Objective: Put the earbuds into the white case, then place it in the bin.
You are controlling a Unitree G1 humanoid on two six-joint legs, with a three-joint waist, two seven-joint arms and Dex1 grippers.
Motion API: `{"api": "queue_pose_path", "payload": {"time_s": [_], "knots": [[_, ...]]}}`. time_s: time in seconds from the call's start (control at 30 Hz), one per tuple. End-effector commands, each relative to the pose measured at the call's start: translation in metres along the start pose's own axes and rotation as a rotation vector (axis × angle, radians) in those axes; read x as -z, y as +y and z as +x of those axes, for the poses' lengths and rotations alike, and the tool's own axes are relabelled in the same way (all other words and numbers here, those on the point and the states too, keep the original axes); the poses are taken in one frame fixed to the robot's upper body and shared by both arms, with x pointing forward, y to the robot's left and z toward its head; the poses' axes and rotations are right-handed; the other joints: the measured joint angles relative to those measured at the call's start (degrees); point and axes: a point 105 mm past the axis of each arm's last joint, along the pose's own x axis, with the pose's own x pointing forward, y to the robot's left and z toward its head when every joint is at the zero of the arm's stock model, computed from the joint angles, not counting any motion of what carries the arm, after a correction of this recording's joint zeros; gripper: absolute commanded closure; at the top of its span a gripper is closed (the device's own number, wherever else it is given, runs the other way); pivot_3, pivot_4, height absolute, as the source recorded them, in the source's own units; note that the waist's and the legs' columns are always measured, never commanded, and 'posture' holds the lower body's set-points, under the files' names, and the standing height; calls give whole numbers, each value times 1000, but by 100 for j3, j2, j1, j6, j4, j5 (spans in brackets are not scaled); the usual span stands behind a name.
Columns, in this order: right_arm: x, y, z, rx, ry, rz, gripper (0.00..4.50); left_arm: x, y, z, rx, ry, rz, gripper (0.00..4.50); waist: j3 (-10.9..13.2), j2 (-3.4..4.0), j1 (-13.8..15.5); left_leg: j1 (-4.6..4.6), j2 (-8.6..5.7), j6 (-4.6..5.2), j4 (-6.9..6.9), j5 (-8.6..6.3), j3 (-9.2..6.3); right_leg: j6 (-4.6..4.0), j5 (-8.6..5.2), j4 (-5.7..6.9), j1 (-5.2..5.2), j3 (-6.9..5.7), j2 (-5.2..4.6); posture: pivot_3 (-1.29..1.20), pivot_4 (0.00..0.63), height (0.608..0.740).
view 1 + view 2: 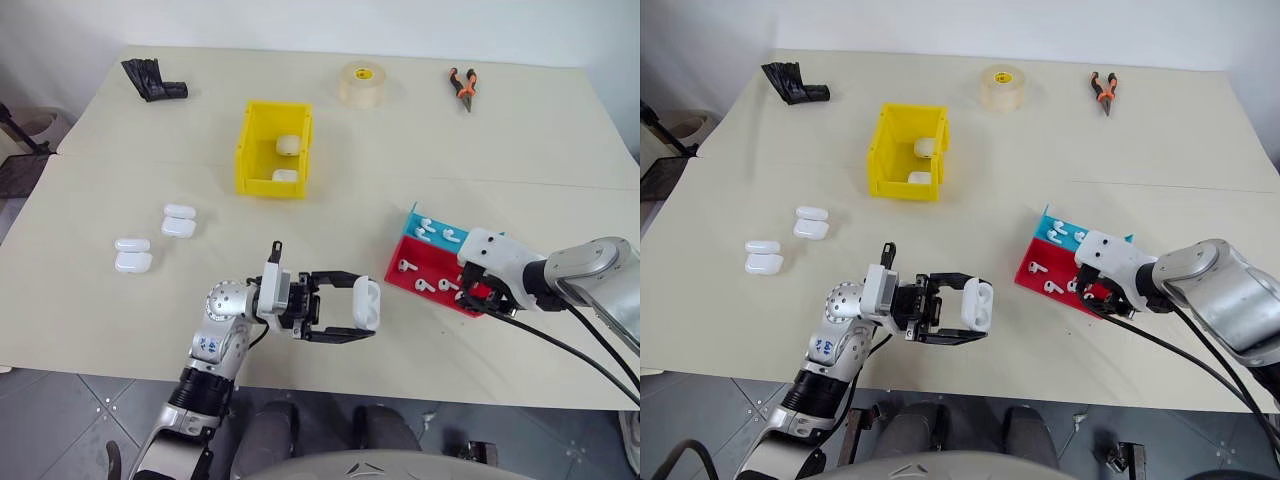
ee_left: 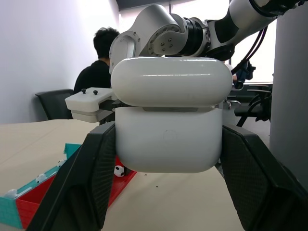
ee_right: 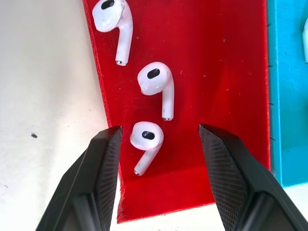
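Now your right gripper (image 3: 159,139) stands open over the red tray (image 3: 216,72), one earbud (image 3: 146,139) lying between its fingers; your left gripper (image 1: 345,305) clamps the white case (image 1: 367,302), lid ajar.

White case (image 2: 168,139) between claw fingers (image 2: 89,183)

Five white cases: one held (image 1: 367,302), two on the worktop at left (image 1: 179,220) (image 1: 132,255), two in the yellow bin (image 1: 247,150). One red tray (image 1: 440,262), one blue tray (image 1: 412,220), one earbud (image 3: 147,137) between fingers, one tape roll (image 1: 362,84), one pliers (image 1: 462,86).
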Motion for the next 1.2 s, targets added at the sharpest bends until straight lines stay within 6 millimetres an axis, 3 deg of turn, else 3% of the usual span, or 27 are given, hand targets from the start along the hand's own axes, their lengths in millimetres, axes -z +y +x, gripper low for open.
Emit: {"api": "queue_pose_path", "payload": {"time_s": [0.03, 0.43, 0.53, 0.67, 0.97, 1.07, 1.2], "knots": [[-2, 2, -1, 5, 3, -28, 1881, -10, 0, 4, 12, -33, 34, 1675, 0, 0, 1, 0, 0, 0, 0, 0, 0, 0, 0, 0, 0, 0, 0, 0, 150, 740], [-1, 6, 4, 1, 18, 0, 1881, -10, 0, 2, 4, -32, 35, 1675, 0, 1, 0, 0, 0, -1, 1, 0, -13, 0, 0, -1, 6, -16, -1, 0, 150, 740], [-2, 9, 5, -12, 8, 13, 2448, -10, 0, 2, 3, -32, 36, 1675, 0, 0, 0, 1, -1, -1, 1, 0, -16, -1, 0, -2, 12, -19, -1, 0, 150, 740], [-3, 10, 6, -13, 5, 17, 3705, -11, 0, 2, 1, -31, 40, 1675, 0, 0, -9, 2, 0, -1, 3, 1, -19, -2, 1, -3, 14, -22, -1, 0, 150, 740], [-8, 13, 8, -19, -18, 9, 3705, -12, 0, 2, 2, -27, 45, 1675, -1, 0, -16, 4, -1, -4, 4, 2, -23, -4, 2, -4, 14, -26, -1, 0, 150, 740], [-8, 13, 8, -19, -19, 7, 3975, -13, 0, 3, 3, -29, 46, 1675, 0, 0, -14, 4, -1, -4, 4, 2, -24, -4, 2, -4, 14, -26, -1, 0, 150, 740], [-13, 10, 5, -8, -50, 15, 3975, -14, 0, 2, 4, -33, 39, 1675, 0, 0, -16, 4, -1, -4, 4, 2, -24, -4, 2, -4, 14, -26, -1, 0, 150, 740]]}}
